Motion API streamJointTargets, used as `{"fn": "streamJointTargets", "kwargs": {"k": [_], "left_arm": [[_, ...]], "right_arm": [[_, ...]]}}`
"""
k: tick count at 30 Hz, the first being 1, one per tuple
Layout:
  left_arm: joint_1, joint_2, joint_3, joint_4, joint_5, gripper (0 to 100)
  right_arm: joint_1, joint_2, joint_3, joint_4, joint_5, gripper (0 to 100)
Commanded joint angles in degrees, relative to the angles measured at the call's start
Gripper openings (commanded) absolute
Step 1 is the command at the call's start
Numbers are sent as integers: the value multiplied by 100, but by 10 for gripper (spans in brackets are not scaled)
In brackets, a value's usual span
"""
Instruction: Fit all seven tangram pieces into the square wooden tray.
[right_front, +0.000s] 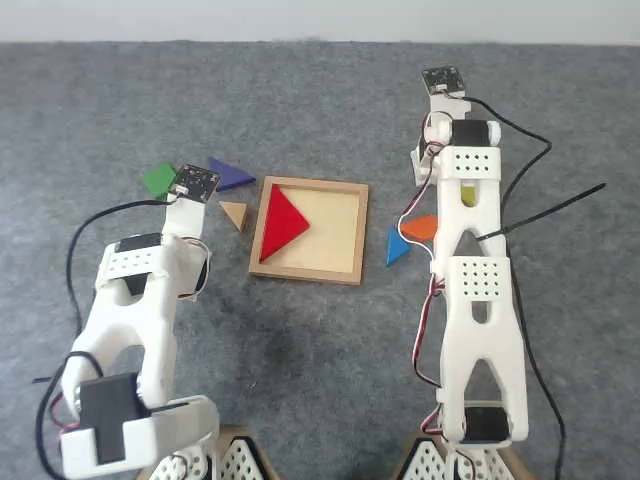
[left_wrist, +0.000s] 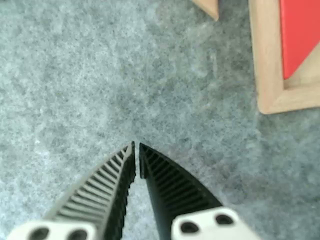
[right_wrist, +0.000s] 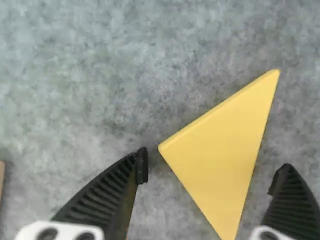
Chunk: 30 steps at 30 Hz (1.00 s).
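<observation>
1. The left gripper (left_wrist: 136, 146) hung over the grey mat (left_wrist: 75, 75) near the tray (left_wrist: 267, 60), its fingers all but closed and holding nothing.
2. The right gripper (right_wrist: 215, 160) gaped wide astride the yellow triangle (right_wrist: 225, 155), seemingly not touching it.
3. The red triangle (right_front: 280, 224) lay inside the tray, along the side nearer the left arm.

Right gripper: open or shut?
Open. The right gripper straddles the yellow triangle, its jaws wide apart on either side.

The worktop (right_front: 300, 100) is covered in grey, fuzzy, felt-like fabric. At twelve o'clock a pale strip (right_front: 200, 20) runs along its far edge, straight across.
</observation>
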Motion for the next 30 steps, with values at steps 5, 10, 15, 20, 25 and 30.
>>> {"fn": "streamJointTargets", "kwargs": {"k": [5, 10, 15, 20, 25, 30], "left_arm": [[-35, -290, -4, -97, -53, 14], [-35, -290, -4, -97, -53, 14], [-35, -290, -4, -97, -53, 14], [-35, -290, -4, -97, -53, 14], [-35, -290, -4, -97, -53, 14], [-35, -290, -4, -97, -53, 14]], "right_arm": [[145, -215, 659, -840, -88, 385], [136, -215, 809, -884, -176, 384], [145, -215, 826, -673, -422, 383], [154, -215, 818, -242, -422, 381], [154, -215, 826, -251, -273, 264], [154, -215, 800, -233, -176, 285]]}}
